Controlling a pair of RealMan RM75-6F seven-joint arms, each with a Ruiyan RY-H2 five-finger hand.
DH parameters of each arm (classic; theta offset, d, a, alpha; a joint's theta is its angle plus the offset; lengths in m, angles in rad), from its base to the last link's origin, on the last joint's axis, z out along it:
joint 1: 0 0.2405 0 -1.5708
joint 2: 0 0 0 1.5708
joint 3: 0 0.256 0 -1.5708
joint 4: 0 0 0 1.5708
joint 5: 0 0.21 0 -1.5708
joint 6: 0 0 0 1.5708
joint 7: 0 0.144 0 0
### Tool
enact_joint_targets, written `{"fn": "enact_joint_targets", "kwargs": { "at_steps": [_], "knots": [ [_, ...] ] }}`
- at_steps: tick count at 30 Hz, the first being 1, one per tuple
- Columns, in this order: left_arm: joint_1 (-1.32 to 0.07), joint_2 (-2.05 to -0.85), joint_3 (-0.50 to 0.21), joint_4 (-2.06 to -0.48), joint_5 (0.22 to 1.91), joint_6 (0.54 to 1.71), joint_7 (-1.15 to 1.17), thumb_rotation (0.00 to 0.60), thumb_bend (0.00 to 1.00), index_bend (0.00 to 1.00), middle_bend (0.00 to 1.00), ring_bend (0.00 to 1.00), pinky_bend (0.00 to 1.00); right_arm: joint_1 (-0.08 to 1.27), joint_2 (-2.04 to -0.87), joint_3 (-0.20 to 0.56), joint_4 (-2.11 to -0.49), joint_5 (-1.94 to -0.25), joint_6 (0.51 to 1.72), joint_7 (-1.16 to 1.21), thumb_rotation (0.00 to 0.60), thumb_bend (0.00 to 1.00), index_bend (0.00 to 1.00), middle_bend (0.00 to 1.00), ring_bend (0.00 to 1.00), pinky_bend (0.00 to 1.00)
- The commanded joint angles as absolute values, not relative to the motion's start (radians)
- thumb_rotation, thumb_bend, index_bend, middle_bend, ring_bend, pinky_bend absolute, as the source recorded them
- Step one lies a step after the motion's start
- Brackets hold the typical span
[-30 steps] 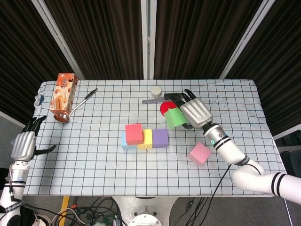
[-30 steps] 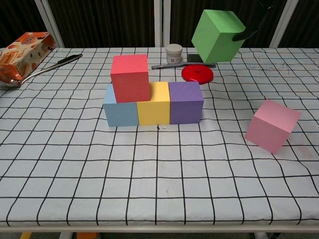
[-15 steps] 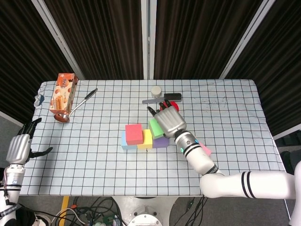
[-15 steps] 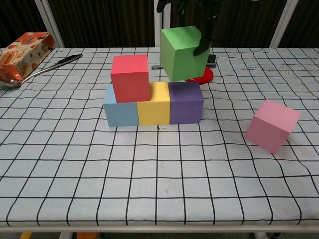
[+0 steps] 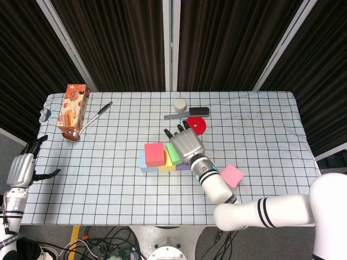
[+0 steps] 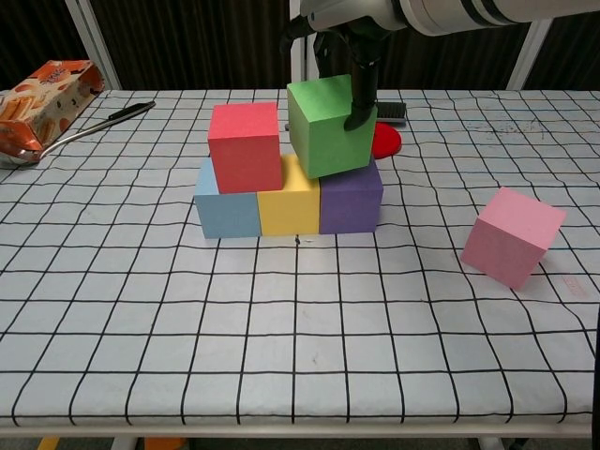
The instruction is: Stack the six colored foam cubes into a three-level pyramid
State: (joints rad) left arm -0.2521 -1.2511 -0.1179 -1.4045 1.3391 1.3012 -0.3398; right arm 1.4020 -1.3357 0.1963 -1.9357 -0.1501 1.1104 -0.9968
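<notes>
A blue cube point(image 6: 224, 212), a yellow cube point(image 6: 288, 202) and a purple cube point(image 6: 352, 200) form a row on the checked cloth. A red cube point(image 6: 245, 145) sits on top, over the blue and yellow ones. My right hand point(image 5: 185, 145) holds a green cube point(image 6: 324, 125), tilted, with its lower edge touching the tops of the yellow and purple cubes beside the red one. A pink cube point(image 6: 512, 235) lies tilted on the cloth to the right. My left hand point(image 5: 22, 168) hangs open off the table's left edge.
A red disc point(image 5: 196, 125), a small white jar point(image 5: 180, 104) and a black-handled tool point(image 5: 188, 113) lie behind the stack. A snack box point(image 5: 73, 105) and a ladle point(image 5: 87, 123) sit at the far left.
My right hand carried the green cube from over the red disc leftward and down onto the yellow and purple cubes. The left hand shifted slightly.
</notes>
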Motion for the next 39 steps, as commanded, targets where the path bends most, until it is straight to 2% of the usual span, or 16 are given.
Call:
{"fn": "enact_joint_targets", "kwargs": {
  "at_steps": [1,10,39],
  "knots": [
    [-0.25,-1.246,-0.118,-1.402,1.341,1.295,-0.354,0.6,0.1,0.09,0.11,0.03,0.17,1.42,-1.372,0.203,-1.927,-0.105,1.159,-1.009,0.6,0.17,0.0,0.57,0.12,0.0],
    [-0.245,-1.235,-0.116,-1.392,1.35,1.28,-0.397,0.6,0.1,0.09,0.11,0.03,0.17,1.45,-1.419,0.236,-1.923,-0.042,1.24,-1.046,0.6,0.17,0.0,0.58,0.12,0.0],
    [-0.242,-1.219,-0.108,-1.377,1.369,1.24,-0.466,0.6,0.1,0.09,0.11,0.03,0.17,1.448,-1.522,0.309,-1.863,0.04,1.314,-1.099,0.6,0.21,0.0,0.6,0.17,0.0]
  ]
}}
